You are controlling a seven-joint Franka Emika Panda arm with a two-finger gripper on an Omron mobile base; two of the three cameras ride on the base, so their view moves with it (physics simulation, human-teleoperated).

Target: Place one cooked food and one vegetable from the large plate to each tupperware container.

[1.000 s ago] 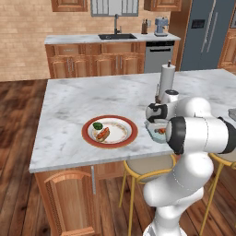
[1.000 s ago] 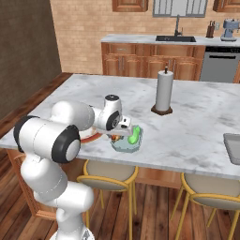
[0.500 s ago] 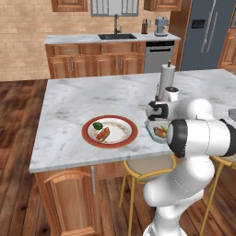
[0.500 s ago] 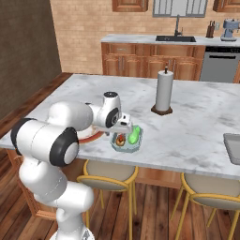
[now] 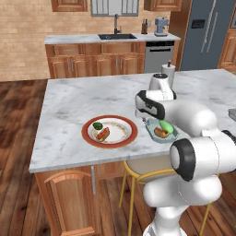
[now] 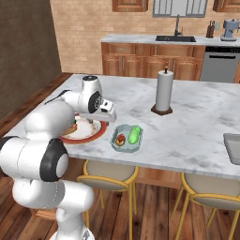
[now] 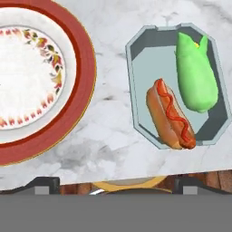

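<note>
The large plate (image 5: 109,132) (image 7: 77,68) lies near the island's front edge with a small green vegetable (image 5: 97,125) and a hot dog (image 5: 103,133) on it. To its right sits the pale blue-grey tupperware container (image 5: 153,125) (image 7: 149,59). This container holds a hot dog with ketchup (image 7: 170,115) and a green husked corn cob (image 7: 195,81). My gripper (image 7: 117,185) hovers open above the marble between plate and container, holding nothing. The darker grey tupperware container (image 6: 233,147) sits at the island's far right.
A paper towel roll (image 6: 164,91) stands upright behind the pale container. Yellow-rimmed stools (image 6: 105,172) are tucked under the island's front edge. The back counter with a sink (image 5: 117,36) is far off.
The jaws have gone from nearly shut to wide open. The hand has risen a little from the pale container, where the hot dog now lies beside the corn.
</note>
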